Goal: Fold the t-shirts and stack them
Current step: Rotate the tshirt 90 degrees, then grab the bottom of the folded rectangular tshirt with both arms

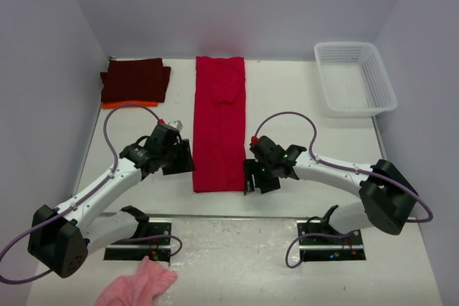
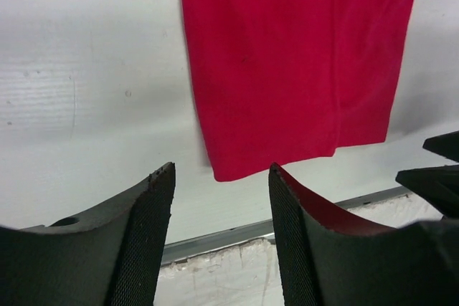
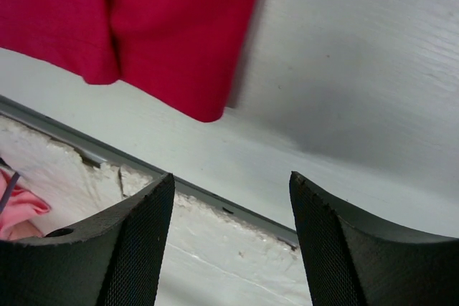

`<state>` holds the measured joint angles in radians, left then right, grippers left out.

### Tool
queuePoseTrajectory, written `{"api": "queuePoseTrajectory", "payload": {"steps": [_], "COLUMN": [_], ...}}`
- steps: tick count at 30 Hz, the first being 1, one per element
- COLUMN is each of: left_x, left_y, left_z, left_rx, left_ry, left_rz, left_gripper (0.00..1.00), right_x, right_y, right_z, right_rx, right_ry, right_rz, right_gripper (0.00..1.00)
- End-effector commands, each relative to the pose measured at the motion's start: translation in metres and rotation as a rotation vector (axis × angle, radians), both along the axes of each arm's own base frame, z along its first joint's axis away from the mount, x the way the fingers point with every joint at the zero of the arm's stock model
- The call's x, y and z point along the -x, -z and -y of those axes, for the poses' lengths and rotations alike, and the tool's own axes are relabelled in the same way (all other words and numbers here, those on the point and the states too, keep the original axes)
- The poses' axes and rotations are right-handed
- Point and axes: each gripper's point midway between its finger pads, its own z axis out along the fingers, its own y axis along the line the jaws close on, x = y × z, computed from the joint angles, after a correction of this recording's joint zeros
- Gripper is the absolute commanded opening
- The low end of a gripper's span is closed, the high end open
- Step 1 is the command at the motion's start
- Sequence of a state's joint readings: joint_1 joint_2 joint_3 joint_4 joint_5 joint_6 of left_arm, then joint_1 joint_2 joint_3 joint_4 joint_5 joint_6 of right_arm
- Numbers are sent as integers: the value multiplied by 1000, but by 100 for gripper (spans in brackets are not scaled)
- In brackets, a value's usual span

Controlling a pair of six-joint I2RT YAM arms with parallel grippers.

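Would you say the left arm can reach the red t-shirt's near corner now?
Probably yes: the open left pincer sits right beside the red t-shirt, with bare table between.

In the middle of the tabletop (image 1: 294, 91): a long folded t-shirt (image 1: 219, 123), with left pincer (image 1: 182, 157) and right pincer (image 1: 255, 177) on either side of its lower end. Upper left: a stack of two folded t-shirts (image 1: 135, 82). Upper right: a basket (image 1: 355, 77). Bottom left: a fluffy cloth (image 1: 140, 286).

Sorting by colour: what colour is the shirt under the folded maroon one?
Orange shirt; only its edge shows, clearest in the top external view.
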<state>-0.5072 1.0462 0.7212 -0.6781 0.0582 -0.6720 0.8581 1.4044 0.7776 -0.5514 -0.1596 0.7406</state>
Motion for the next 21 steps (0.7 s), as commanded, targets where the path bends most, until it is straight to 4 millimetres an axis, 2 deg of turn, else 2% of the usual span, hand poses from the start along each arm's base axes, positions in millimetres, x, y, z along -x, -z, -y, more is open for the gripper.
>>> {"api": "queuePoseTrajectory", "payload": {"steps": [1,10,21], "left_x": [8,21,25], "left_y": [8,42,60], "left_z": [7,19,31], "left_rx": [25,8,-9], "left_ry": [-8,43,84], "left_rz": [-30,-93,-123], "left_gripper": [56,55,55], "right_x": [-7,-13,-15], "right_y": [-14,-2,2], "right_z": [-19,-29,-27], "right_rx": [-103,-96,-64], "right_ry": [15,22,24], "right_rz": [35,17,13], "right_gripper": [66,67,67]}}
